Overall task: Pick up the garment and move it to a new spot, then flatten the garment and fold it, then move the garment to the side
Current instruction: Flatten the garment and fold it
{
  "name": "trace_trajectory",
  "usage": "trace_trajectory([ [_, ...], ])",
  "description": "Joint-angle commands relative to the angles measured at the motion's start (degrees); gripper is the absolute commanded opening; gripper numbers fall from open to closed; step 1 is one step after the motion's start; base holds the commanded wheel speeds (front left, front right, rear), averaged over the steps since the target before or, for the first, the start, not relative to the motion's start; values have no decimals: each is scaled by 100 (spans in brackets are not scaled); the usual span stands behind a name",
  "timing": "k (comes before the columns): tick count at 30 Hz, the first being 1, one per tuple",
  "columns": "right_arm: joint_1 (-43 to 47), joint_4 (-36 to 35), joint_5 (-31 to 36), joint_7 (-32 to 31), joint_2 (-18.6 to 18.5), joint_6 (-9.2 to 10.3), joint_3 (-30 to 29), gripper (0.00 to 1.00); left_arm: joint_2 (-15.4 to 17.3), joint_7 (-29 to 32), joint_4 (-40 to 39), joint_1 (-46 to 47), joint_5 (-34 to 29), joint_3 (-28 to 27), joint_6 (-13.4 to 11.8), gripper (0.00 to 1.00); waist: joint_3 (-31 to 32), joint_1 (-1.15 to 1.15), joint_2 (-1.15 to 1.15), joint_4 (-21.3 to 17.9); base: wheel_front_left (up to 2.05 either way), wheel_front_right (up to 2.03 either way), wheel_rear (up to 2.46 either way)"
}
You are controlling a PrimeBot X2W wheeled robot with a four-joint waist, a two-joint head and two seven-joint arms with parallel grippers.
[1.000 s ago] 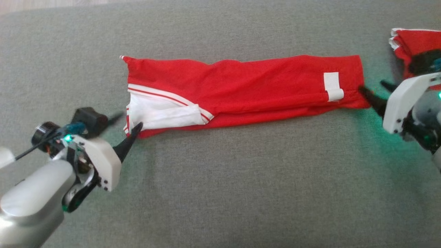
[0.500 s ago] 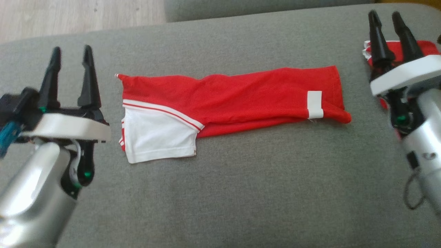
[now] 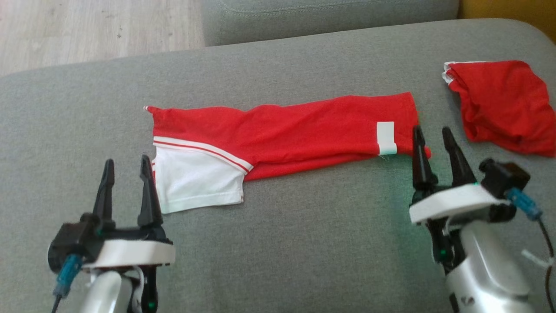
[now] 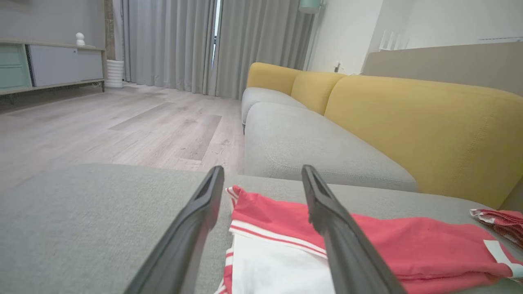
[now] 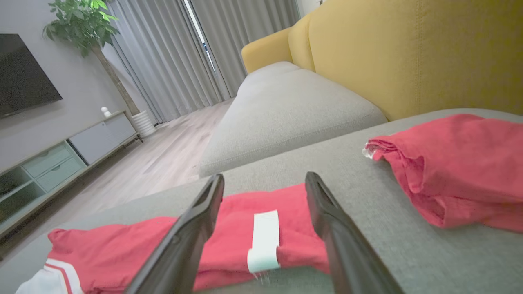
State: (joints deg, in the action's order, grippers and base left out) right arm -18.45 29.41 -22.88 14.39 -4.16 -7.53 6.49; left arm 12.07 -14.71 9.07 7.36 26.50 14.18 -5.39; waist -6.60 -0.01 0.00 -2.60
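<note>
A red garment (image 3: 304, 130) lies folded into a long strip across the grey cushion (image 3: 304, 243), its white sleeve (image 3: 195, 182) at the left end and a white label (image 3: 385, 138) near the right end. My left gripper (image 3: 127, 161) stands open just left of the sleeve, holding nothing. At the strip's right end my right gripper (image 3: 431, 130) is open and empty too. In the left wrist view the left gripper (image 4: 262, 171) frames the garment (image 4: 388, 241) and its left corner. The right gripper (image 5: 264, 177) in its wrist view frames the label (image 5: 264, 232).
A second red garment (image 3: 499, 104) lies bunched at the cushion's far right, also seen as a red heap (image 5: 461, 163). Beyond the cushion are another grey seat (image 4: 310, 147), a yellow backrest (image 4: 408, 122) and wooden floor (image 3: 87, 30).
Both grippers rose from the garment's ends, fingers now pointing away from me. The white sleeve now lies flat. The head camera has shifted as well.
</note>
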Motion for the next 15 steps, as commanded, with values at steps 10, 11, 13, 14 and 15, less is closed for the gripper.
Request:
trace_trajectory([
  [10, -125, -467, 481, 48, 124, 4, -202, 100, -538, -29, 40, 196, -684, -982, 696, 100, -174, 1, 0, 142, 0, 0, 0],
  [11, -169, -426, 532, -6, 125, 4, -290, 100, -572, -29, 55, 238, -740, -1026, 749, 100, -221, 1, 0, 173, 0, 0, 0],
  [13, -278, -310, 646, -124, 126, 4, -466, 100, -636, -29, 94, 311, -838, -1095, 834, 100, -311, 1, 0, 242, 0, 0, 0],
  [14, -334, -215, 703, -215, 126, 4, -554, 100, -667, -29, 114, 344, -876, -1123, 876, 100, -353, 1, 0, 282, 0, 0, 0],
  [15, -393, -110, 743, -304, 126, 4, -639, 100, -695, -29, 134, 372, -911, -1150, 911, 100, -396, 1, 0, 322, 0, 0, 0],
])
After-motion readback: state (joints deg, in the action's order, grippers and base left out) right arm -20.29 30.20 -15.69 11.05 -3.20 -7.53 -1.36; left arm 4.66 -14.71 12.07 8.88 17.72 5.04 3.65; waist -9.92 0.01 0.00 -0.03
